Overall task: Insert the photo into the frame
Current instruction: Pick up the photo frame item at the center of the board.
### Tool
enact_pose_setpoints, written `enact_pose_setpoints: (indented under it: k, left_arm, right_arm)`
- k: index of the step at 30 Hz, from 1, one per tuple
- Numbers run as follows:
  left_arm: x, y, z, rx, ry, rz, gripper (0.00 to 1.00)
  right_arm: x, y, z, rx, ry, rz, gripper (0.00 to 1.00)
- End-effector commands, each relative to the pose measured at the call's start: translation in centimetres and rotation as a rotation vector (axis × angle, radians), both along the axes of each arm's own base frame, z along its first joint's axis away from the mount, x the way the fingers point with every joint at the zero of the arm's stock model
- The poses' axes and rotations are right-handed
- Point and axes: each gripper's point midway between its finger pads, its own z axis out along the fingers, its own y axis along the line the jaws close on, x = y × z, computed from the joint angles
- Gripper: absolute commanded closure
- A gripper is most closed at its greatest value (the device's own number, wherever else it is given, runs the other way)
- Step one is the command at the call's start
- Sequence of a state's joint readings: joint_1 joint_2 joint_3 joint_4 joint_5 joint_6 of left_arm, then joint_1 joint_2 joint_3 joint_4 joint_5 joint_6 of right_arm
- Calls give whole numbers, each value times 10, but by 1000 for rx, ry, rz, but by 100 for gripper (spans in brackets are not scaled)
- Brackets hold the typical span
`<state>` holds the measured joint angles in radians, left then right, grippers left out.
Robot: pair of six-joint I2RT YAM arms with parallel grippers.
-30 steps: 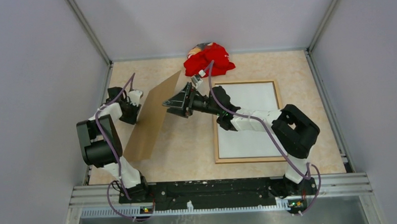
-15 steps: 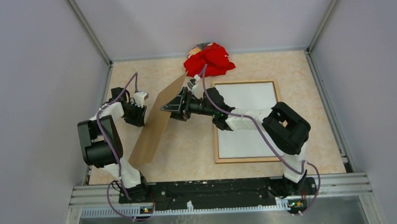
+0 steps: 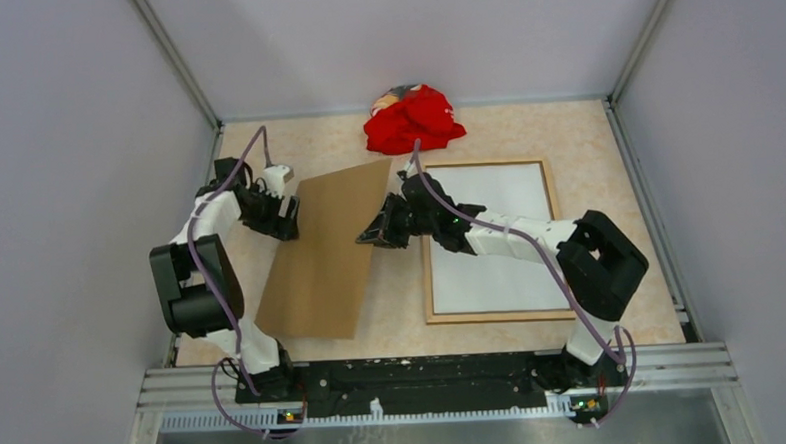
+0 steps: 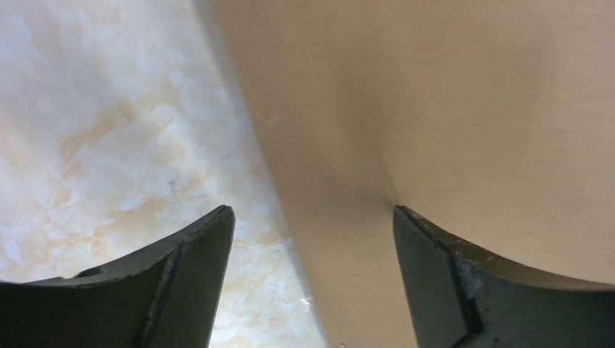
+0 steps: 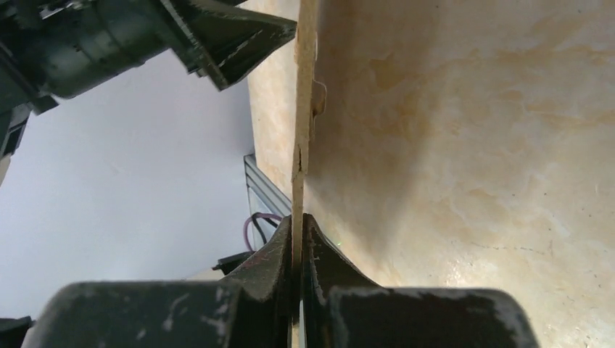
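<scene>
The plain brown rectangular board (image 3: pixel 325 255) now lies flatter, clear of the light-brown wooden frame (image 3: pixel 430 280); right gripper (image 5: pixel 297 225) grasps its edge, left gripper (image 4: pixel 312 217) released.

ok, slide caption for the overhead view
The right gripper pinches the brown board by one edge, left gripper open at the opposite edge; the photo lies white side up in the frame.
</scene>
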<state>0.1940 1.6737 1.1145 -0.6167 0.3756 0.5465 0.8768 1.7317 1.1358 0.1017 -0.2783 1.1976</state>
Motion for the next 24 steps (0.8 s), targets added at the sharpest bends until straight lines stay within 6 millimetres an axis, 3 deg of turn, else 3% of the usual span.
enact_pose_setpoints:
  k: [1,7,11,14,18,24]
  left_arm:
    - [1,-44,75,-156,-156,-163,3]
    - [-20,-92,196,-238,-612,-501,2]
    - [-44,-110,250,-144,-872,-685,1]
    - [-55,-133,262,-97,-929,-787,1]
    - [-71,-166,251,-2,-909,-938,1]
    - [-86,-163,249,119,-968,-1011,1]
  right_arm:
    - [22,1,66,149,-124,-23,100]
    - [77,-31,113,282,-105,-103,100]
    - [111,-52,148,349,-113,-150,100]
    - [130,-65,173,401,-131,-183,100]
    - [143,-81,202,462,-145,-214,100]
    - [143,-103,219,468,-163,-243,100]
